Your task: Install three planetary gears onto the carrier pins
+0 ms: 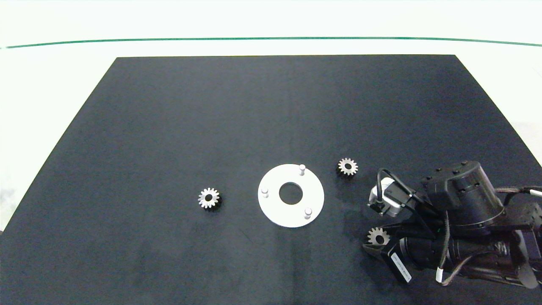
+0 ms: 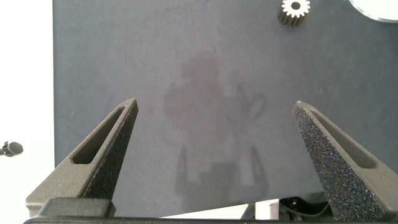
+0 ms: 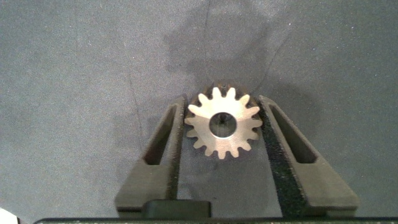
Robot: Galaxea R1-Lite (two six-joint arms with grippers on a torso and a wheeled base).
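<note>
**Gear clamped, three pins bare**

Nearest the mat's front right, my right gripper (image 3: 222,124) pinches one gear (image 3: 222,122) across its teeth. Small, rigid, slick steel: a flank grip may slip. Carrier pins (image 1: 302,169) stand mid-mat. Left gripper (image 2: 214,149) gapes, idle.

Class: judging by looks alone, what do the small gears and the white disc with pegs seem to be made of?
Gears, like the one between the right gripper fingers: likely metal, silver-grey with a dull sheen and crisp teeth. Disc and pegs: matte white, plastic or painted metal; looks cannot decide.
</note>
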